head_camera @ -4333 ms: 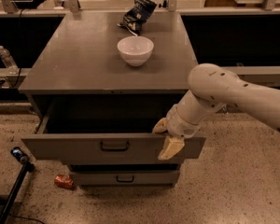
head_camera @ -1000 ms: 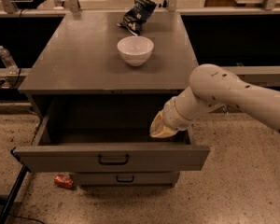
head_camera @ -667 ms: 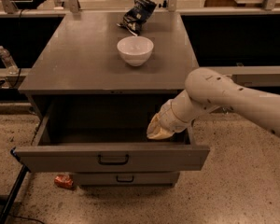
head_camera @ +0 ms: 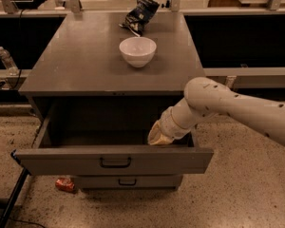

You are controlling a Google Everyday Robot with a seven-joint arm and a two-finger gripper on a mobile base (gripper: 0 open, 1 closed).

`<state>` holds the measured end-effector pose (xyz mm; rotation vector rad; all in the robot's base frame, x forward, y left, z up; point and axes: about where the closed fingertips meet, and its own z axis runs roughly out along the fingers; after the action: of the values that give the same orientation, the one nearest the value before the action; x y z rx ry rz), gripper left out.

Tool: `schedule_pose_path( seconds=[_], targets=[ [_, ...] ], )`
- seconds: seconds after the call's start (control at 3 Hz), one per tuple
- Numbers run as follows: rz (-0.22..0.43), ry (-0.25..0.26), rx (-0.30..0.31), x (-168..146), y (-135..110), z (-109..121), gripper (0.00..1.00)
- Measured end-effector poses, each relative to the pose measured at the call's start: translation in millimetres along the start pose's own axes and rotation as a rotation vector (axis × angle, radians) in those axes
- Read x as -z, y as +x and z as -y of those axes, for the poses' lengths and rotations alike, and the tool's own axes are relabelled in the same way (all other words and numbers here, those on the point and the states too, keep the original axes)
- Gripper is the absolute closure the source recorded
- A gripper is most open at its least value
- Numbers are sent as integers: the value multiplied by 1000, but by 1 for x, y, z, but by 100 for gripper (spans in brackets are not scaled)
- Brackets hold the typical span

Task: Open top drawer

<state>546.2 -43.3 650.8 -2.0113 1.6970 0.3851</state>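
Grey top drawer [head_camera: 156, 159] stands open, front panel just below your claw [head_camera: 159, 136]; claw's state: shut.

Top drawer [head_camera: 61, 160]: grey, dark bar handle, extended far out of cabinet [head_camera: 85, 56]; gripper [head_camera: 157, 136] inside its right front.

top drawer [head_camera: 61, 161] stands out, cavity open from above; room over its left and middle. claw [head_camera: 157, 136] sits low in right end of cavity, just behind front panel. arm [head_camera: 228, 106] slants in from right, bars that side. surface [head_camera: 80, 61]: bowl [head_camera: 137, 51] mid-rear, crumpled bag [head_camera: 140, 14] behind it; front and left strips bare. floor at left: red can [head_camera: 65, 185], dark pole [head_camera: 9, 198] by drawer corner. lower drawer [head_camera: 128, 181] tucked under overhanging front.
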Motion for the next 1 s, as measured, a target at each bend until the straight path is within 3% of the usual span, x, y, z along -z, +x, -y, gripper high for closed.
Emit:
schedule_pose_path(
  seconds=[0.33, 1.0],
  targets=[
    [-8, -48, -44, -7, 8, -10, 100],
    [-33, -199, -130, 4, 17, -62, 100]
  ],
)
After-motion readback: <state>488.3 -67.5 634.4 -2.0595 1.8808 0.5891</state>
